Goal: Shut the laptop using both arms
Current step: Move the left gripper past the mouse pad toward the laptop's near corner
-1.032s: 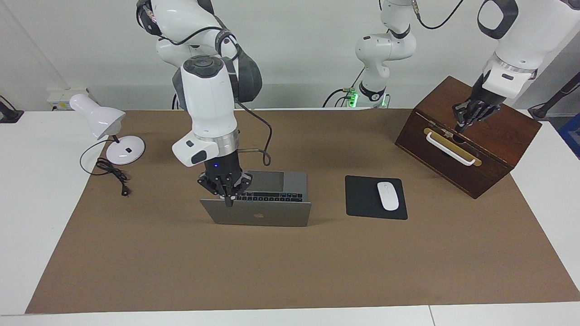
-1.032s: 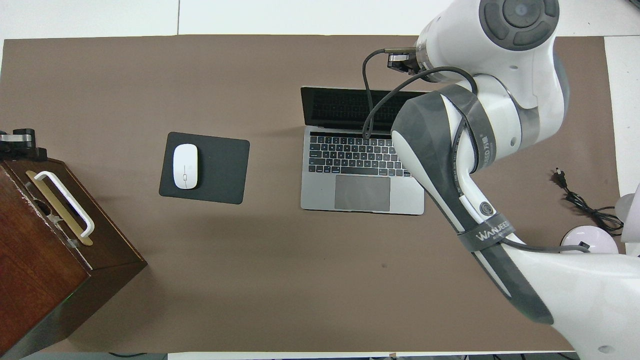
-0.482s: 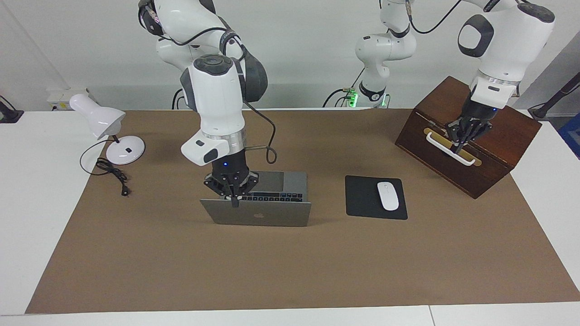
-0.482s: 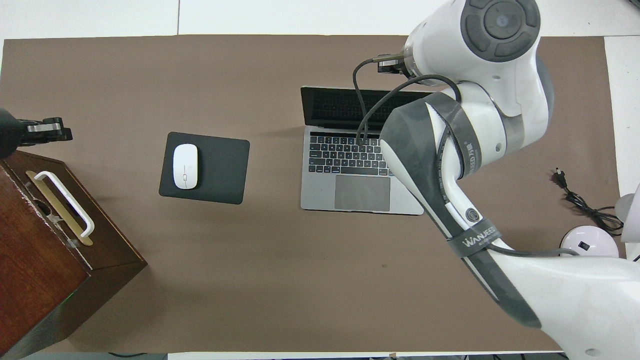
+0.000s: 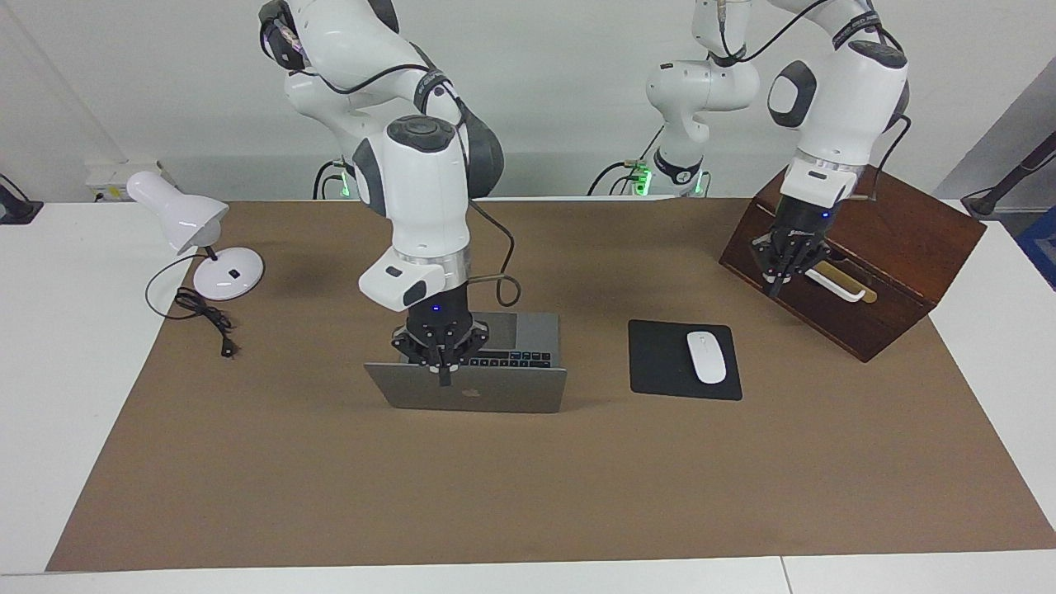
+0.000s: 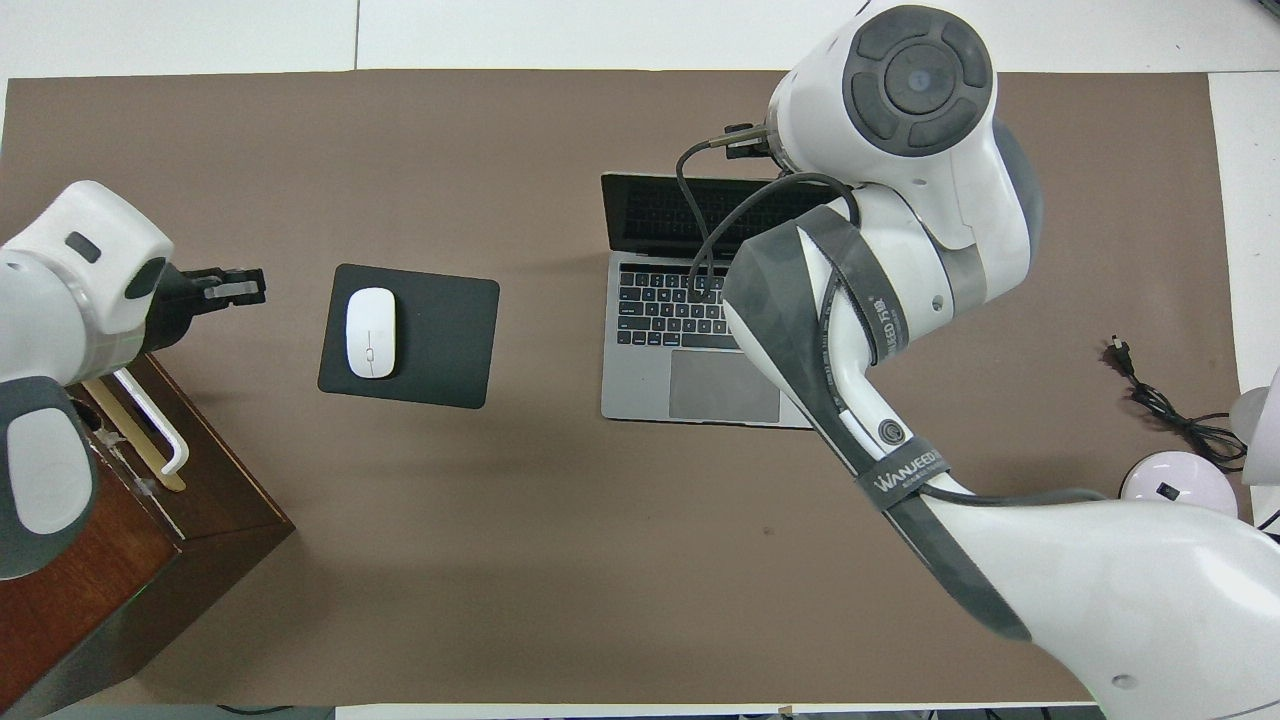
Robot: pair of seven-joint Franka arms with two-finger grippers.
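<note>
The silver-grey laptop (image 5: pixel 503 394) stands open on the brown mat, its lid upright with the apple logo facing away from the robots. Its keyboard and trackpad show in the overhead view (image 6: pixel 660 345). My right gripper (image 5: pixel 445 373) points down at a slant, fingers together, with its tip at the lid's top edge near the middle. In the overhead view it is partly hidden under its own arm. My left gripper (image 5: pixel 778 280) is shut and empty in the air over the mat just in front of the wooden box, and it also shows in the overhead view (image 6: pixel 240 287).
A dark wooden box (image 5: pixel 907 239) with a white handle (image 5: pixel 841 285) sits at the left arm's end. A white mouse (image 5: pixel 706 356) lies on a black mouse pad (image 5: pixel 656 363) between the box and the laptop. A white desk lamp (image 5: pixel 186 219) and its cable (image 5: pixel 206 318) are at the right arm's end.
My right gripper slid along the lid's top edge toward its middle. My left arm swung from over the box's top toward the mouse pad. The lid has not moved.
</note>
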